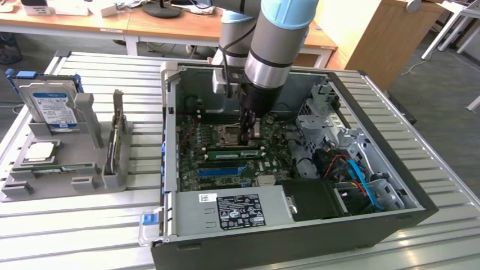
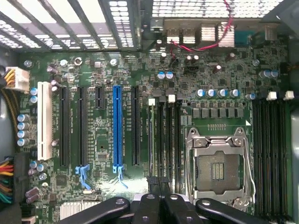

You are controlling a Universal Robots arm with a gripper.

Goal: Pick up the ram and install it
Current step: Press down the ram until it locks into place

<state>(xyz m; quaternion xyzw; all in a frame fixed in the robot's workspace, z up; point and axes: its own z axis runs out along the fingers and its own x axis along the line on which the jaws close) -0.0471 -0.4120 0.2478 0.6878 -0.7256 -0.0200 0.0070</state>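
Gripper point(image 1: 253, 130) shut over ram point(image 1: 235, 151); socket point(image 2: 218, 164) bare.

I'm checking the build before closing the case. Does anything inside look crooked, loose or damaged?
Nothing stands out. The ram lies level in its slot beside the empty CPU socket, with the shut gripper just above it inside the computer case. No part looks bent or loose.

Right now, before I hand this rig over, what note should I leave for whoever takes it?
Hand: shut, holding nothing as far as shows, down inside the case over the memory slots.
Ram: lying along a slot on the board, close beside the hand.
Done: ram is off the tray and in its slot.
Left: whether it is pressed fully home cannot be told.
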